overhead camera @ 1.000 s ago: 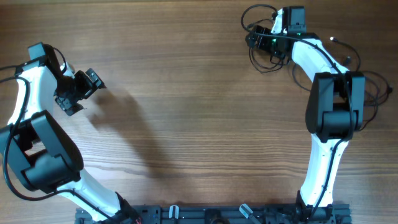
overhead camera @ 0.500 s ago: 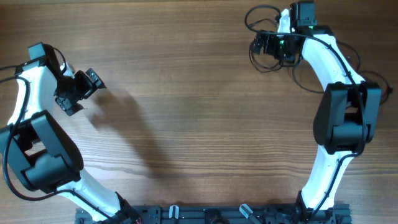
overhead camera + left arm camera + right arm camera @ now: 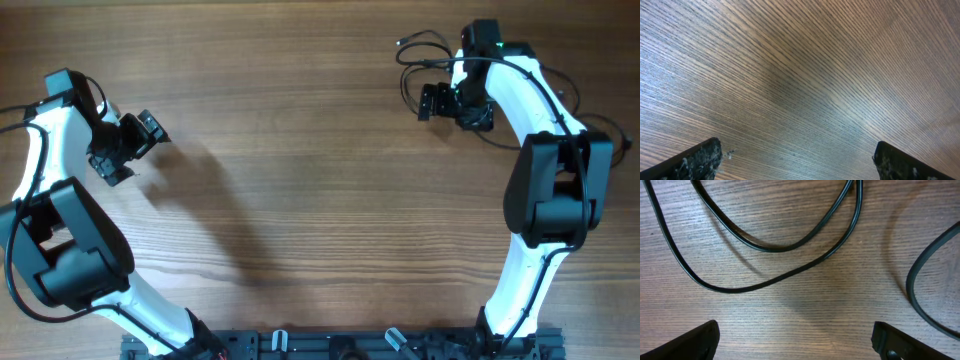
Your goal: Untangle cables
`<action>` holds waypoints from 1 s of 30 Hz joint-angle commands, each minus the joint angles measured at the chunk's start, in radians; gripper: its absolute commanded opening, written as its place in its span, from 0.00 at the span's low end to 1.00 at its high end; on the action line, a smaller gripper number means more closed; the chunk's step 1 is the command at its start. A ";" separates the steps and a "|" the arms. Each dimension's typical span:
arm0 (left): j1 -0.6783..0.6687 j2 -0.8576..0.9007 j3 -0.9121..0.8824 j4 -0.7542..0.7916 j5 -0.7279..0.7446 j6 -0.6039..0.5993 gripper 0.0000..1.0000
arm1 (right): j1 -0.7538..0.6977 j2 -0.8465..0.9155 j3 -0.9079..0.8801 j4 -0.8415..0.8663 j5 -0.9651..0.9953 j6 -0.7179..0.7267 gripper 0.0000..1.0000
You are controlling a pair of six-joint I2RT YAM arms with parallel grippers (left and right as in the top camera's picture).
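A: Two arms appear in the overhead view. Where does each gripper stand?

B: The left gripper point(image 3: 135, 148) hangs over the bare left part of the counter point(image 3: 300, 150), well apart from any cord. The right gripper point(image 3: 427, 102) is at the far right corner, just beside the cables point(image 3: 402, 70).

A: Are the jaws released or clenched?

B: Released on both arms. In the left wrist view the two fingertips point(image 3: 695, 160) sit at opposite lower corners, with only wood grain between them. The right wrist view shows the same wide spread, and nothing is grasped.

A: How do the cables lie?

B: They are thin black cords resting flat on the counter. In the right wrist view, two loops point(image 3: 771, 248) curve one inside the other ahead of the open fingertips, and they run close together at the upper right. Another black cord point(image 3: 914, 287) arcs along the right edge, apart from those loops. Overhead, more strands trail out past the right arm towards the counter's right edge.

A: Does the right gripper touch a cord?

B: No contact is visible; the loops lie beyond the fingertips.
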 commanded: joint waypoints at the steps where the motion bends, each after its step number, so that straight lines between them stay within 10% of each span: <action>1: 0.001 -0.020 0.006 0.003 -0.010 -0.002 1.00 | -0.004 -0.011 -0.002 0.030 0.025 -0.013 1.00; 14: 0.001 -0.020 0.006 0.003 -0.010 -0.002 1.00 | -0.004 -0.011 -0.002 0.438 0.025 -0.014 1.00; 30: -0.004 -0.076 0.006 0.002 -0.010 -0.002 1.00 | -0.004 -0.011 -0.002 0.453 0.025 -0.014 1.00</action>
